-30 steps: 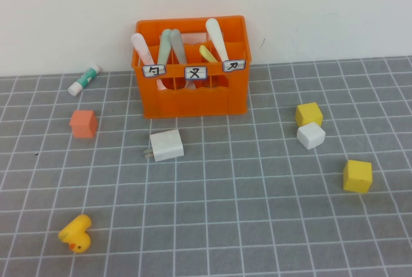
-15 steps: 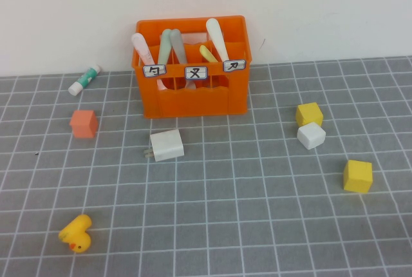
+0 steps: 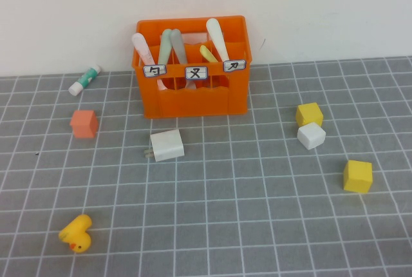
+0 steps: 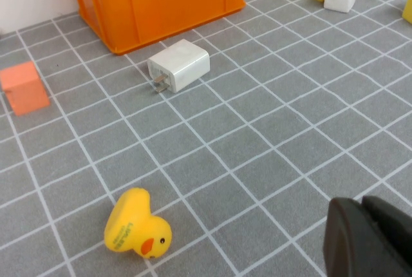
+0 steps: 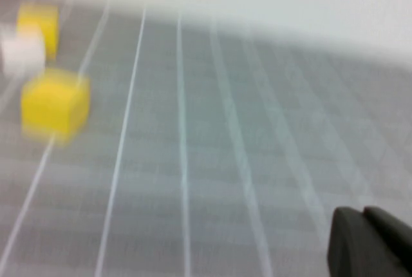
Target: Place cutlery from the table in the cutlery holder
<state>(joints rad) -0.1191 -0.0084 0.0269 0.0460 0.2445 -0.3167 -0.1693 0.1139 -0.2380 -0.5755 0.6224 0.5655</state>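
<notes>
Standing in the cutlery holder [image 3: 192, 74] at the table's [image 3: 257, 212] far side, all five pieces of cutlery [image 3: 172, 45] look stowed, so the task seems finished; nothing remains to pick up. Left gripper [image 4: 367, 238] hovers closed and empty near the duck [image 4: 136, 230]; right gripper [image 5: 370, 241], also closed and empty, hangs at the right, near a yellow cube [image 5: 55, 104].

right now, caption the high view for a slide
All five cutlery pieces stand in the orange holder; both hands, left and right, shut and out of this view.
</notes>
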